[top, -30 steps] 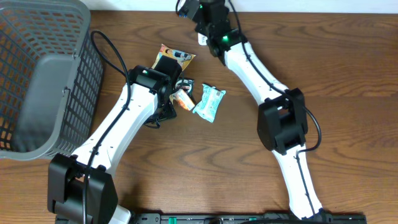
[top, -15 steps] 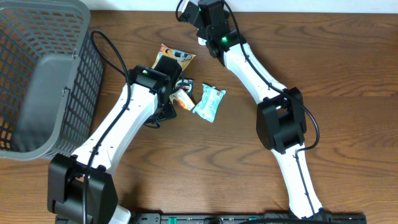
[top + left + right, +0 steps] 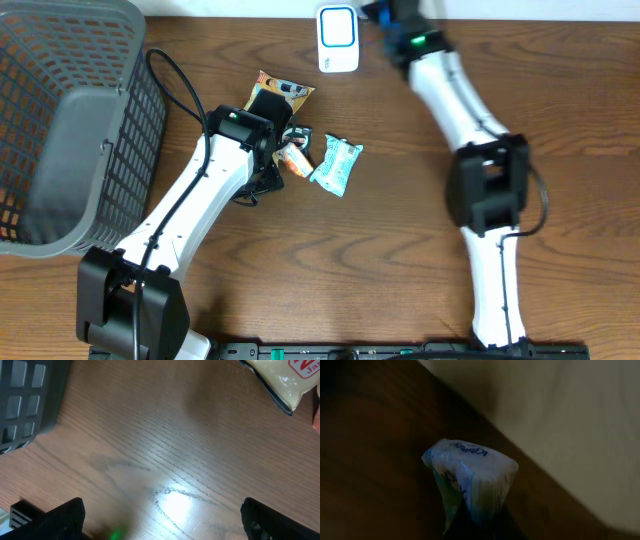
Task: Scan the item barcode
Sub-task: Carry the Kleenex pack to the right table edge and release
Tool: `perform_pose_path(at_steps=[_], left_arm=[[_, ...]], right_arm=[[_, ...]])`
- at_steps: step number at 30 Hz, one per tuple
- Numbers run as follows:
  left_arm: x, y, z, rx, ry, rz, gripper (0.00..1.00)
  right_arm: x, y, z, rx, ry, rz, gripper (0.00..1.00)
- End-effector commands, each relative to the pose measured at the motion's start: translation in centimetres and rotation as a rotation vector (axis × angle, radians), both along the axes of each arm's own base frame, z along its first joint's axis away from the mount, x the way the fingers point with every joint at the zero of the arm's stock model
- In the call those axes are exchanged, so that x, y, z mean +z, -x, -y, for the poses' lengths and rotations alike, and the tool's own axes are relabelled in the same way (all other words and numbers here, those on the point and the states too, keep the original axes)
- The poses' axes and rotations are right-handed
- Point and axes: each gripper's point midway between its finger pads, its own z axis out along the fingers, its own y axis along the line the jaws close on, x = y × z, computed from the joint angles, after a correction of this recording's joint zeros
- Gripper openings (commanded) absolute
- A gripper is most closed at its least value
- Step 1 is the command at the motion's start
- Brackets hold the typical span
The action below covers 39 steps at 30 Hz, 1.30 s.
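A small white-and-blue packet is pinched between the dark fingers of my right gripper, which is shut on it. In the overhead view that gripper is at the table's far edge, just right of the white barcode scanner. My left gripper hangs open over bare wood, its fingertips wide apart. Overhead it sits beside a cluster of items: a yellow-and-black packet, an orange item and a teal packet.
A large grey mesh basket stands at the left, and its corner shows in the left wrist view. A yellow packet's end lies ahead of the left gripper. A pale wall runs behind the table's far edge.
My right arm has swung to the right with the packet, off the spot above the scanner, so the scanner now shows. The left arm has not moved.
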Motion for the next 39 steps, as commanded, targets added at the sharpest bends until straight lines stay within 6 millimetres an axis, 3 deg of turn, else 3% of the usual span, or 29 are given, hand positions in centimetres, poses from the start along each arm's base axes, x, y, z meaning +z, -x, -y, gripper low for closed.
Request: perform_pose_path(at_steps=[1, 5, 12, 15, 16, 17, 21, 24, 27, 29, 32, 36, 39], left_arm=[[0.1, 0.1, -0.5, 0.011, -0.017, 0.003, 0.98], [0.1, 0.1, -0.5, 0.011, -0.017, 0.003, 0.98], [0.1, 0.1, -0.5, 0.011, -0.017, 0.003, 0.98], [0.1, 0.1, -0.5, 0.011, -0.017, 0.003, 0.98], [0.1, 0.1, -0.5, 0.011, -0.017, 0.003, 0.98], [0.1, 0.1, -0.5, 0.011, -0.017, 0.003, 0.98], [0.1, 0.1, -0.5, 0.011, -0.017, 0.003, 0.97], [0.1, 0.1, -0.5, 0.011, -0.017, 0.003, 0.98], [0.1, 0.1, -0.5, 0.011, -0.017, 0.003, 0.98], [0.1, 0.1, -0.5, 0.011, -0.017, 0.003, 0.98], [0.1, 0.1, -0.5, 0.011, -0.017, 0.003, 0.98], [0.1, 0.1, -0.5, 0.011, -0.017, 0.003, 0.98], [0.1, 0.1, -0.5, 0.011, -0.017, 0.003, 0.98]], right_arm=[[5.0, 1.0, 9.5, -0.271, -0.124, 0.065, 0.01], [2.1, 4.2, 17.3, -0.392, -0.170, -0.086, 0.01], [0.6, 7.3, 26.4, -0.552, -0.342, -0.126, 0.01], [0.4, 8.2, 28.8, -0.583, -0.382, -0.125, 0.26], [0.4, 8.6, 29.7, -0.599, -0.381, -0.124, 0.49], [0.4, 9.0, 30.7, -0.619, -0.382, -0.121, 0.99], [-0.2, 10.2, 32.8, -0.674, -0.409, -0.123, 0.99], [-1.1, 10.4, 31.6, -0.638, -0.476, -0.160, 0.99], [-1.6, 9.7, 28.2, -0.528, -0.633, -0.200, 0.99], [-1.2, 9.1, 24.7, -0.417, -0.782, -0.229, 0.99], [1.0, 8.7, 18.6, -0.201, -1.061, -0.273, 0.99], [4.8, 10.3, 10.9, 0.025, -1.407, -0.394, 0.99], [5.2, 11.6, 6.2, 0.085, -1.500, -0.511, 0.99]])
